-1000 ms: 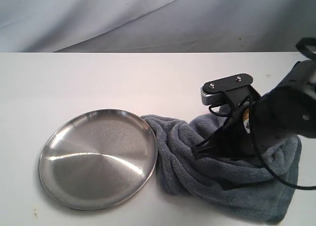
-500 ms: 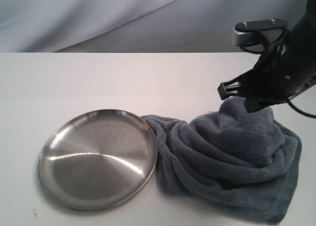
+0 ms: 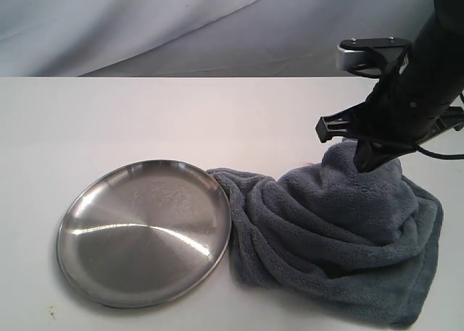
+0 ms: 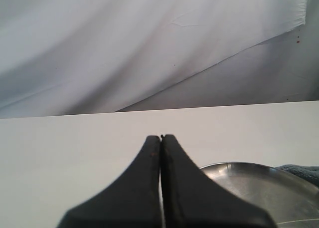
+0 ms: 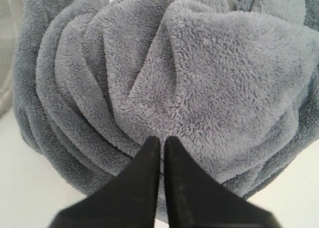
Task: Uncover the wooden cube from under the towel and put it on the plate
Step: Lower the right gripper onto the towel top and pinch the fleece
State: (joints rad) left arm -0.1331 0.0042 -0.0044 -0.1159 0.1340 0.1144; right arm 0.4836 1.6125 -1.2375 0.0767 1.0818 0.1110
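The blue-grey fleece towel (image 3: 341,229) lies bunched on the white table, its left edge touching the plate (image 3: 145,229). My right gripper (image 3: 360,159) is over the towel's far right part and holds nothing. In the right wrist view the towel (image 5: 199,73) fills the picture and the right gripper (image 5: 161,138) holds nothing at its tips. The wooden cube is hidden. My left gripper (image 4: 160,136) is shut on nothing, above the table beside the plate (image 4: 259,183); it is outside the exterior view.
A white cloth backdrop (image 3: 181,27) hangs behind the table. Bare white tabletop (image 3: 145,114) lies behind and left of the plate. A strip of the towel (image 4: 304,172) shows past the plate in the left wrist view.
My right gripper has risen from low on the towel's middle, up and to the right. The plate has not moved.
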